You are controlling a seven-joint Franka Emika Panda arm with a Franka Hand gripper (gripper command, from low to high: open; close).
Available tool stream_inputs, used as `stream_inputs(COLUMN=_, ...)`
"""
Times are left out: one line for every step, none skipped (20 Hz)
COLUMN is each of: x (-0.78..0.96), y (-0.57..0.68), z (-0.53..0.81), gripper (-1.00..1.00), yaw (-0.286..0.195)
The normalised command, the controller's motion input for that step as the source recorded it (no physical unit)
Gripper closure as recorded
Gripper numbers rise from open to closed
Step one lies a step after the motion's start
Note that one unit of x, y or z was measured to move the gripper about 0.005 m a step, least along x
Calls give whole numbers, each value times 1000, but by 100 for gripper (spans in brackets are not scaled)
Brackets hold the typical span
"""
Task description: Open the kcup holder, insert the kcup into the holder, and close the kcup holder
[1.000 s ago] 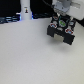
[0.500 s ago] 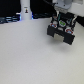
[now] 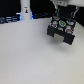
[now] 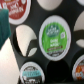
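The kcup holder (image 3: 59,35) is a black box at the exterior view's upper right, with its pod tray (image 3: 63,23) showing round slots from above. My gripper (image 3: 60,7) hangs right above it. In the wrist view the kcup (image 4: 53,34), with its round green top, sits in a slot of the black tray (image 4: 34,59), and nothing grips it. One dark teal finger (image 4: 7,59) shows at the picture's edge, far from the kcup, so the jaws stand open. The other finger is out of view.
Pods with reddish tops (image 4: 15,10) and a teal-labelled pod (image 4: 31,74) sit in neighbouring slots, and several slots are empty (image 4: 26,40). A white bottle-like object (image 3: 24,11) and dark clutter stand at the back of the pale table (image 3: 30,55).
The arm above the holder has clearly risen. The holder and the pods have not moved.
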Motion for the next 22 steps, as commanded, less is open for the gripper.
stream_inputs(x=526, y=-424, z=185, gripper=-100, yaw=50)
stream_inputs(x=538, y=-417, z=162, gripper=-100, yaw=47)
stream_inputs(x=528, y=-410, z=156, gripper=-100, yaw=50)
stream_inputs(x=546, y=-408, z=156, gripper=-100, yaw=45)
stream_inputs(x=586, y=-404, z=156, gripper=-100, yaw=38)
stream_inputs(x=589, y=-403, z=154, gripper=-100, yaw=35)
stream_inputs(x=588, y=-390, z=142, gripper=-100, yaw=37)
stream_inputs(x=591, y=-375, z=131, gripper=-100, yaw=40)
stream_inputs(x=587, y=-350, z=132, gripper=-100, yaw=46)
stream_inputs(x=600, y=-320, z=111, gripper=-100, yaw=48)
stream_inputs(x=610, y=-304, z=106, gripper=-100, yaw=51)
stream_inputs(x=629, y=-291, z=77, gripper=-100, yaw=49)
stream_inputs(x=642, y=-282, z=65, gripper=-100, yaw=49)
stream_inputs(x=664, y=-253, z=26, gripper=-100, yaw=48)
stream_inputs(x=699, y=-239, z=-19, gripper=-100, yaw=54)
stream_inputs(x=696, y=-202, z=-31, gripper=-100, yaw=59)
stream_inputs(x=702, y=-164, z=-19, gripper=-100, yaw=59)
stream_inputs(x=742, y=-124, z=-39, gripper=-100, yaw=56)
stream_inputs(x=788, y=-84, z=-30, gripper=-100, yaw=51)
stream_inputs(x=809, y=-56, z=-26, gripper=-100, yaw=47)
stream_inputs(x=809, y=-26, z=-25, gripper=-100, yaw=51)
stream_inputs(x=789, y=13, z=-29, gripper=-100, yaw=58)
